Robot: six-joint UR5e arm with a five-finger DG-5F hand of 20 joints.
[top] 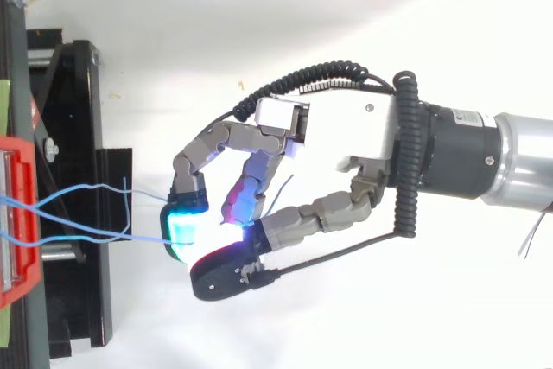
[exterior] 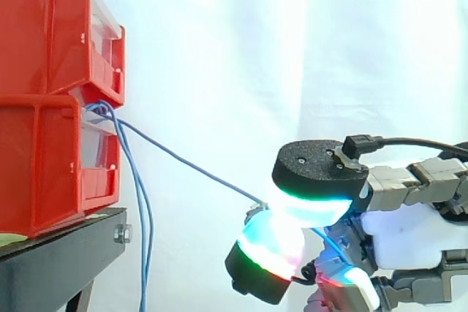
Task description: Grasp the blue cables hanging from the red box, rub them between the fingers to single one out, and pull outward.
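Two red boxes are stacked on a black stand at the left. Thin blue cables come out from between them. One blue cable is stretched taut from the boxes down to my hand, pinched between a glowing cyan-and-red fingertip and the black thumb pad. The other cables hang loose straight down beside the stand. In the top view the taut cable runs from the red box to the pinching pads, well out from the stand.
The black stand carries the boxes and its frame juts toward my hand. A white curtain hangs behind everything. Open room lies between the stand and my hand.
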